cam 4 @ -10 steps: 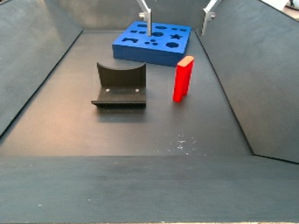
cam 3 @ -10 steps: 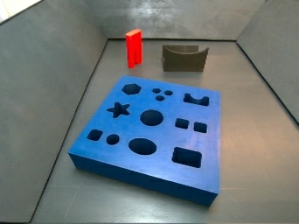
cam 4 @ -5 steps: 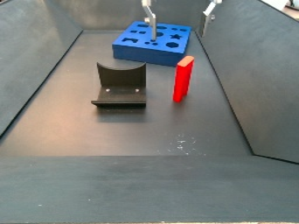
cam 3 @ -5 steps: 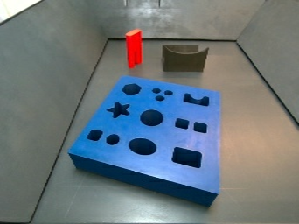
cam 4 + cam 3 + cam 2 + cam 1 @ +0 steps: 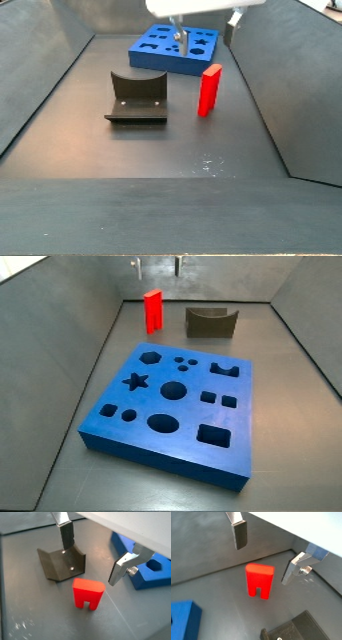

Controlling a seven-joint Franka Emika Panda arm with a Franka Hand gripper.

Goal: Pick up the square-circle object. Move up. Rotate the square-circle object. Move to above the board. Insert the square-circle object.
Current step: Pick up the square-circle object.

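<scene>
Fingers (image 5: 240, 534) spread wide apart, gripper (image 5: 266, 552) hovering above upright square-circle object (image 5: 259, 581) — nothing held, board (image 5: 171, 401) well apart

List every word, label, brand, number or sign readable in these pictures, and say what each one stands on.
None: no view shows any readable text.
The square-circle object is plain red, with no marking.
The board bears only shaped cut-outs, no letters or numbers.
The fixture is plain dark, unmarked.
The gripper, open above the square-circle object, shows bare silver fingers with no label.
</scene>
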